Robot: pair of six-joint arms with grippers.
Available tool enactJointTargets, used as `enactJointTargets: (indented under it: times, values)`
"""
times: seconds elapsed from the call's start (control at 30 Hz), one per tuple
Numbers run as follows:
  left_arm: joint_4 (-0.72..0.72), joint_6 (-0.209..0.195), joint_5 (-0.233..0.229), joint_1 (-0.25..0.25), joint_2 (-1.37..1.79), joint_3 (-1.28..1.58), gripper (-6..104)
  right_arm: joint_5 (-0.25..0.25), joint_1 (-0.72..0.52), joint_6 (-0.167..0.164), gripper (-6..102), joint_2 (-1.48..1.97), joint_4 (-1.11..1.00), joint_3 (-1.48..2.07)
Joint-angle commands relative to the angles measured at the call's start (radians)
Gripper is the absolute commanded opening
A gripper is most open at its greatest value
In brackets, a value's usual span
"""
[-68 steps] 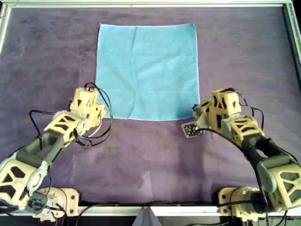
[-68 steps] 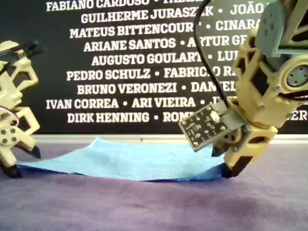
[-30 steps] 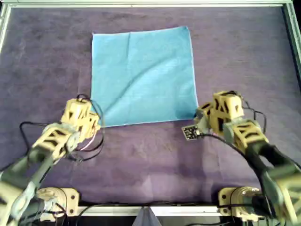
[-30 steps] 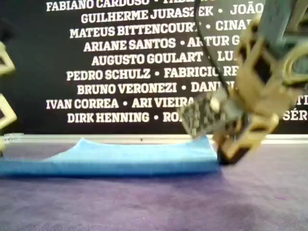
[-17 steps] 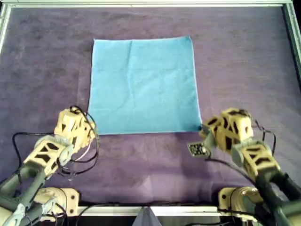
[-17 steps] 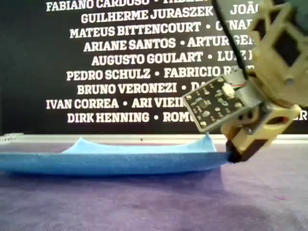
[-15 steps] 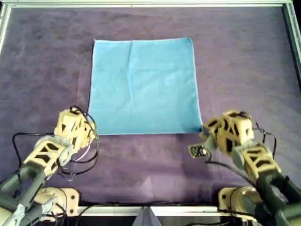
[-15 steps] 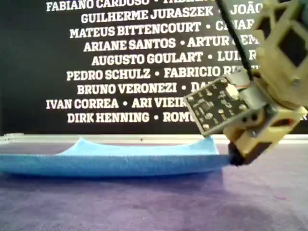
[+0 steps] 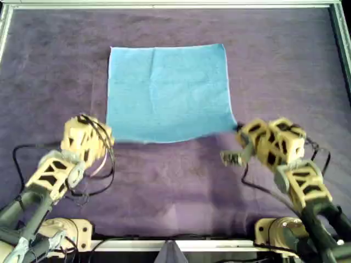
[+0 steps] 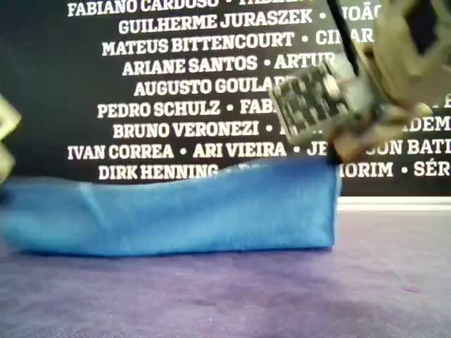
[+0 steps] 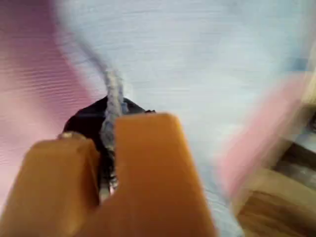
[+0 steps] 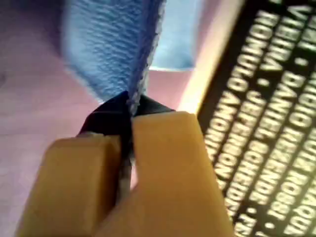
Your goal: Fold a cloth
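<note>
The light sky-blue cloth (image 9: 167,90) lies spread on the dark purple table covering (image 9: 181,175), with its near edge lifted. My first gripper (image 9: 105,140) is shut on the near corner at the overhead view's left; the first wrist view shows the cloth's hem (image 11: 114,98) pinched between its jaws (image 11: 111,148). My second gripper (image 9: 238,130) is shut on the near corner at the overhead view's right; the second wrist view shows the cloth (image 12: 108,49) rising from its closed jaws (image 12: 127,118). In the exterior view the cloth (image 10: 176,211) hangs as a raised band below my second gripper (image 10: 335,156).
A metal frame (image 9: 164,5) borders the table covering. A black banner with white names (image 10: 176,84) stands behind the far edge. A small circuit board (image 9: 231,159) hangs off my second gripper. Both arm bases (image 9: 66,230) (image 9: 279,233) sit at the near edge.
Both grippers dragged the cloth towards the near edge, then rose. The cloth's near edge, flat on the table half a second ago, is now lifted well off it.
</note>
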Motion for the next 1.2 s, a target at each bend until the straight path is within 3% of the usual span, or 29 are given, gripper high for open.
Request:
enactJointTargets:
  times: [0.0,0.3,0.6,0.9,1.17]
  values:
    - [-0.089,0.006,-0.005,0.003,0.02,-0.129,-1,-0.002,-0.009,-0.003,1,-0.066,-0.118,-0.133]
    - [-0.29,0.008,-0.006,0.009,-0.353,-0.345,-1,-0.002,-0.011,-0.002,1,-0.56,-0.407,-0.457]
    - [-0.299,0.008,0.009,0.152,-0.738,-0.805,-1,-0.002,-0.012,-0.003,1,-0.928,-0.44,-0.893]
    - [-0.299,0.008,0.011,0.149,-1.029,-1.15,-1,-0.002,-0.035,-0.003,1,-1.307,-0.44,-1.364]
    - [-0.299,0.008,0.008,0.158,-1.166,-1.315,-1,-0.012,-0.095,-0.003,1,-1.43,-0.44,-1.562]
